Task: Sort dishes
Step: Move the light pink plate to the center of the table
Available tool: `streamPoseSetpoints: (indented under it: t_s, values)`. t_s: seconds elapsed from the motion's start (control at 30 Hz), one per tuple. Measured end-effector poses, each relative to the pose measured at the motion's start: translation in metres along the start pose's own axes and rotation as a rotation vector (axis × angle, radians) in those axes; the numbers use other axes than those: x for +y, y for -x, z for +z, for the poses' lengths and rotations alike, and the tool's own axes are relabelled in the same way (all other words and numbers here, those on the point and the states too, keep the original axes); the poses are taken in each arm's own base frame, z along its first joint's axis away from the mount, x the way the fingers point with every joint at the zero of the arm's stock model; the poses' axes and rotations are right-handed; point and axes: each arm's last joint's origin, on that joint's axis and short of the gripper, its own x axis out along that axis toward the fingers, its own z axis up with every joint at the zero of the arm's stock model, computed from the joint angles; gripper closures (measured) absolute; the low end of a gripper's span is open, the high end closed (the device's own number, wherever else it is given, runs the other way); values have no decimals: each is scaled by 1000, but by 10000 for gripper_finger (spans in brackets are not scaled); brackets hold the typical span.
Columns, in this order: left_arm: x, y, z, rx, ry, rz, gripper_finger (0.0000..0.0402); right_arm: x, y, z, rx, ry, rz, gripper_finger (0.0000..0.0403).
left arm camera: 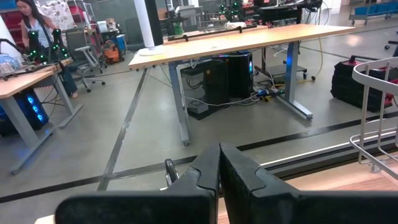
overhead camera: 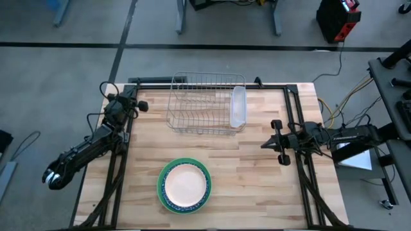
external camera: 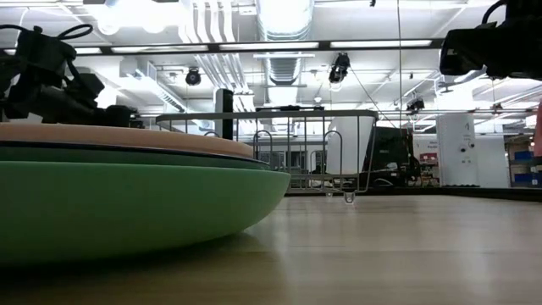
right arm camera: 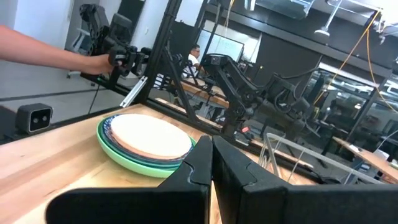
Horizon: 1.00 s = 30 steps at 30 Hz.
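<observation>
Overhead first: the stack of plates (overhead camera: 185, 186) sits at the near-centre of the table (overhead camera: 257, 167), green plate at bottom, peach bowl on top. The wire rack (overhead camera: 204, 102) stands toward the far edge, with the clear tray (overhead camera: 238, 106) at its right side. The left gripper (overhead camera: 142, 105) is parked at the far-left corner beside the rack, well apart from the stack. The right gripper (overhead camera: 277, 142) hangs over the right edge of the table, well apart from the stack, pointing toward the centre.

Low view: the green plate (external camera: 127, 199) fills the left foreground, resting flat on the wood, with the peach bowl (external camera: 118, 138) above it. The rack (external camera: 288, 152) stands upright behind, approx. mid-table.

Left wrist view: left gripper (left arm camera: 219, 167) has its fingers (left arm camera: 205, 171) pressed together, nothing between them. A rack corner (left arm camera: 373, 106) shows at one side. Stack not visible. A person (left arm camera: 37, 37) stands at a desk far off.

Right wrist view: right gripper (right arm camera: 212, 163) likewise has fingers (right arm camera: 199, 163) closed on nothing. The stack (right arm camera: 146, 142) lies ahead of the tips, apart from them. A person's arm (right arm camera: 43, 56) reaches in beyond the table edge.
</observation>
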Motion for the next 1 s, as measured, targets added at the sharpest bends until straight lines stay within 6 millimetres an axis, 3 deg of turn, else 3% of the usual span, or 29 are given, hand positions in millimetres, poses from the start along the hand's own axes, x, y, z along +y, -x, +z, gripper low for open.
streamPoseSetpoints:
  t_s: [0.13,0.27,0.57,1.0]
  values:
    - [0,0,0,-1,25,-11,401,0,0,0,4,15,-12,403]
    - [-6,1,0,4,208,-192,401,-3,0,0,19,19,-77,403]
    - [-14,4,1,22,277,-508,401,-3,0,0,22,24,-97,403]
    - [-22,10,1,263,715,-854,401,-4,0,2,8,153,-105,403]
